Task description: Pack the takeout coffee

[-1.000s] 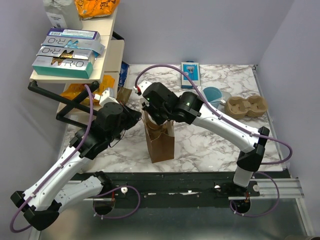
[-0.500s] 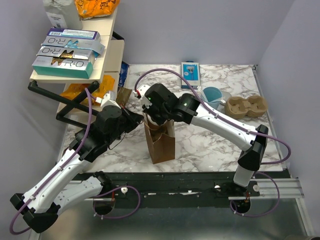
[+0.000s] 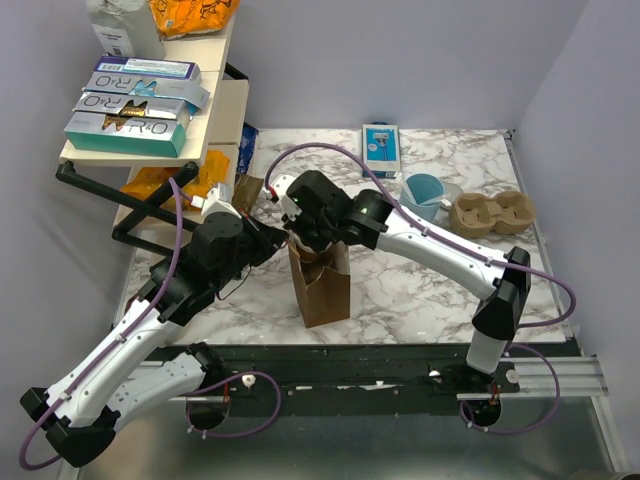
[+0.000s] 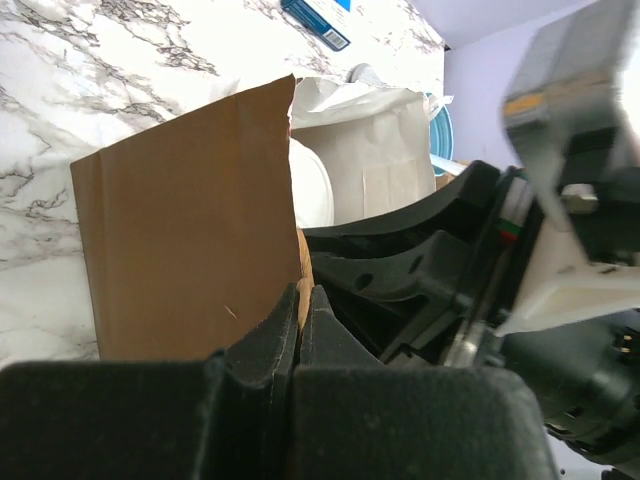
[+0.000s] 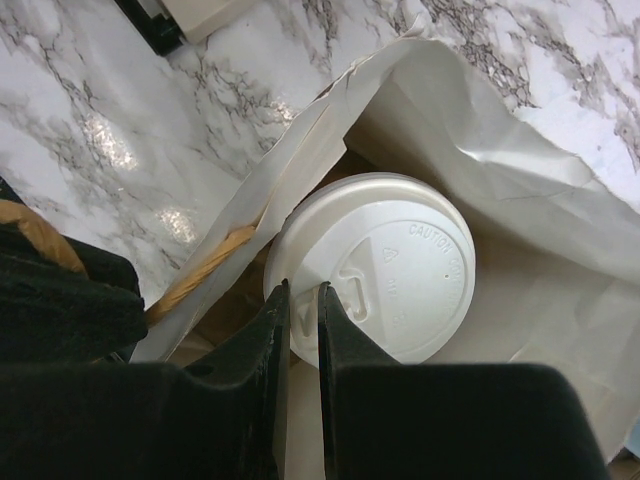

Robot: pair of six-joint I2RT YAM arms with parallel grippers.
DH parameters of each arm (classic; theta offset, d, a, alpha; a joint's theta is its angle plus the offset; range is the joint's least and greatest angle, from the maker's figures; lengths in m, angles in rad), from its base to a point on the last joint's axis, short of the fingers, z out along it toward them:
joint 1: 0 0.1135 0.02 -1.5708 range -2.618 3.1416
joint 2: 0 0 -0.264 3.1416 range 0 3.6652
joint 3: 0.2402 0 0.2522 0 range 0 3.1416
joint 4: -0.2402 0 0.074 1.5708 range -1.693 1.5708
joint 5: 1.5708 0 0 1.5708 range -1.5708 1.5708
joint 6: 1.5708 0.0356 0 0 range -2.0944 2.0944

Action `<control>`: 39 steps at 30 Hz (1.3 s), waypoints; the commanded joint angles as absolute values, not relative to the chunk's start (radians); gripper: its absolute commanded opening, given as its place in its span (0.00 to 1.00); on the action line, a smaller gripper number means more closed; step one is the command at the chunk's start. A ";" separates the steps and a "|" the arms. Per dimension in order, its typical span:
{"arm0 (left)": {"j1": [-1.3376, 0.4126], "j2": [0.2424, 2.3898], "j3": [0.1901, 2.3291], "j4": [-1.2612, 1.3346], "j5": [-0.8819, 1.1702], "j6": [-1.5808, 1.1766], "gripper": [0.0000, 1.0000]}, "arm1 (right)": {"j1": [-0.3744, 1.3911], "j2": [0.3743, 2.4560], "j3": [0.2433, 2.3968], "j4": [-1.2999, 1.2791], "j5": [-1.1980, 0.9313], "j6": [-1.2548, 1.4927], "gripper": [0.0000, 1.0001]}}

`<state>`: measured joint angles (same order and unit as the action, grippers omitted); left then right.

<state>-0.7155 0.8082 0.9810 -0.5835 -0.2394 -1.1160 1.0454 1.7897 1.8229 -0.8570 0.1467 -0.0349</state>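
Left pincer closed, kraft bag (round lid)

coffee cup inside bag, carrier rightward

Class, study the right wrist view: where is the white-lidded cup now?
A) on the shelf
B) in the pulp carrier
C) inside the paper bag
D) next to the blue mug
C: the lid sits down between the walls of the bag, with the right gripper pinching its rim.
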 commanded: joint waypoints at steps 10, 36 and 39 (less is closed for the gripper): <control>-0.715 0.808 0.965 -0.606 -0.239 -1.121 0.00 | 1.016 1.825 1.733 -0.787 0.087 -0.002 0.01; -0.716 0.828 0.963 -0.603 -0.229 -1.098 0.00 | 1.003 1.901 1.750 -0.879 0.057 -0.006 0.01; -0.715 0.830 0.963 -0.601 -0.230 -1.095 0.00 | 1.003 1.891 1.743 -0.880 0.057 -0.003 0.01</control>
